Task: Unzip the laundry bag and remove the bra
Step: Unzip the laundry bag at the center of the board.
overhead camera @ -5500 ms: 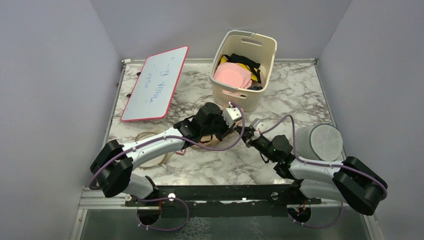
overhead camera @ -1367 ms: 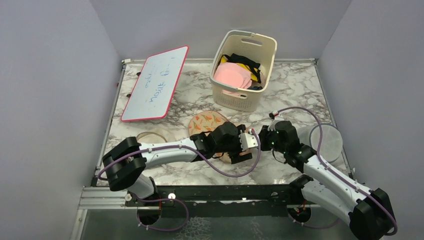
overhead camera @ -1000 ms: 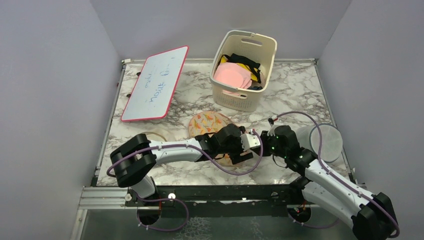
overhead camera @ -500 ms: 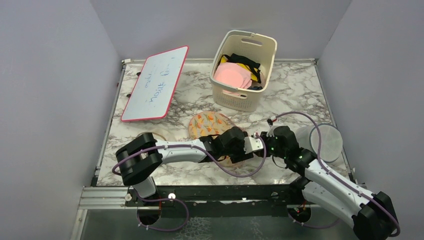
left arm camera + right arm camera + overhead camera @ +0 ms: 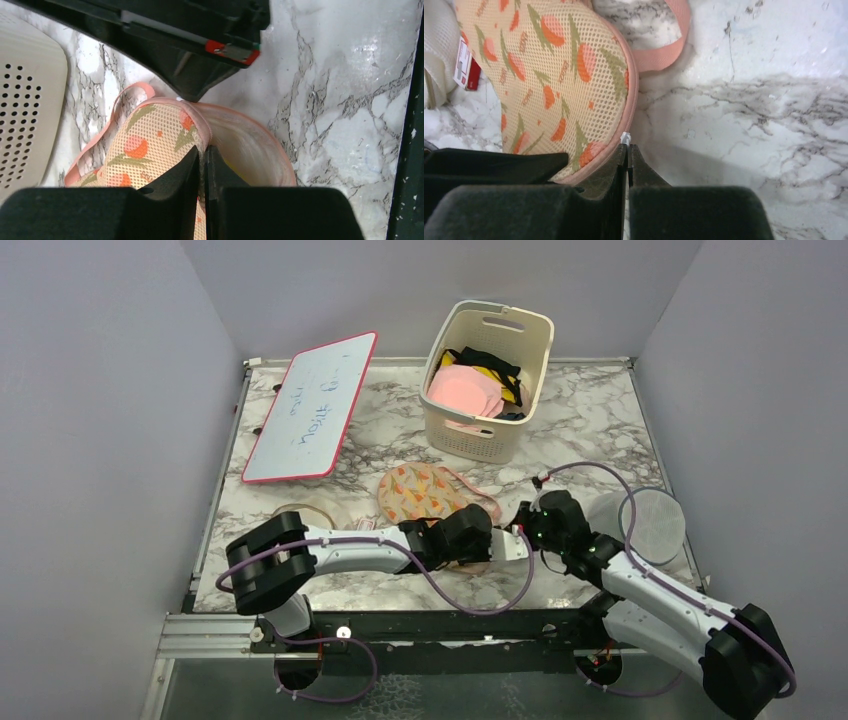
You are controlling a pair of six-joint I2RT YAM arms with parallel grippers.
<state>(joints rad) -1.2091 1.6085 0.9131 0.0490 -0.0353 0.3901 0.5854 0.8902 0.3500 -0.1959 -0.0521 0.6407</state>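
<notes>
Both arms slid nearer since 1.4 s ago, baring laundry bag mid-table. L gripper clenched on bag's top fabric; R gripper pinches zip pull. Keep fabric taut, pull along edging w/o jerking.

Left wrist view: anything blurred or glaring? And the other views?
Left wrist: fingers dark and soft-edged, laundry bag sharp, marble table glaring white. Right wrist: its mesh crisp, marble washed out. Top external: even light, soft shadows.
</notes>
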